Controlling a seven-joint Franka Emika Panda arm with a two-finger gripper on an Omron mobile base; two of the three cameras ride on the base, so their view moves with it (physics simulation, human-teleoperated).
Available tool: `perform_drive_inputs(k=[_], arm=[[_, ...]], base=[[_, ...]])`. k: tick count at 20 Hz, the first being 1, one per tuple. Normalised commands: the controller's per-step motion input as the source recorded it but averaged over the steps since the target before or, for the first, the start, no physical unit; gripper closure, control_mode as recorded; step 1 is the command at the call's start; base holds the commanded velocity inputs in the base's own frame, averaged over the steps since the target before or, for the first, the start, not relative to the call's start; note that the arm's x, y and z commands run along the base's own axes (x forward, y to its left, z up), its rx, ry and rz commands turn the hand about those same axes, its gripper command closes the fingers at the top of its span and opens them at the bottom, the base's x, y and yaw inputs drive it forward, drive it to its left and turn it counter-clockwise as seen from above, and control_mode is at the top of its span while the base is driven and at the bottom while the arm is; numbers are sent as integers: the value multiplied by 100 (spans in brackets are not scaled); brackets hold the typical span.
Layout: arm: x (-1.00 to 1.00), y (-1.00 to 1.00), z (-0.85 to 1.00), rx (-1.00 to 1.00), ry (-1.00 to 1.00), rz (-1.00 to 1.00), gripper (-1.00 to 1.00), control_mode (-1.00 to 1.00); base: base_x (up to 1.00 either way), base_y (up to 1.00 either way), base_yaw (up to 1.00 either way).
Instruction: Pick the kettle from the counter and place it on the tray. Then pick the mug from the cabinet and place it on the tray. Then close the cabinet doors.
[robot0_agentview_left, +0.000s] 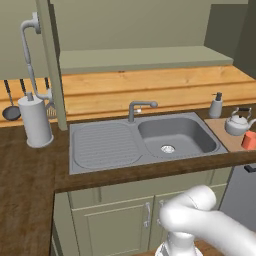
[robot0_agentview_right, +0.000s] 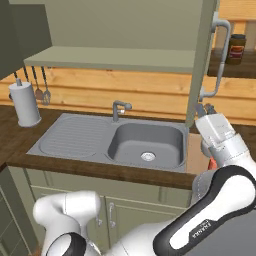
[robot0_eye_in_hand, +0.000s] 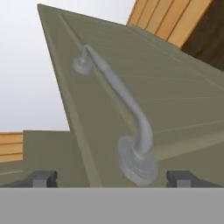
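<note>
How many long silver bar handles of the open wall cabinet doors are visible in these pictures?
2. One handle is on the left cabinet door, above the paper towel roll. The other handle is on the right door, just before the open gripper. None seems hidden.

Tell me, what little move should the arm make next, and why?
Probably ease the pincer forward against the cabinet door and start pushing it shut. The kettle and mug already sit on the tray, so only the doors remain. The pincer stands open, its tips either side of the lower end of the door's silver bar handle, close in front of it.
</note>
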Motion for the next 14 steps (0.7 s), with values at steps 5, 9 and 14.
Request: perform_drive_inputs(k=[5,9,14], arm=[[43,25,0,3,0,3,-100,-100],[35,58,0,0,0,-2,-100,-100],[23,70,9,0,0,-13,-100,-100]], base=[[0,0,0],[0,0,0],[0,0,0]])
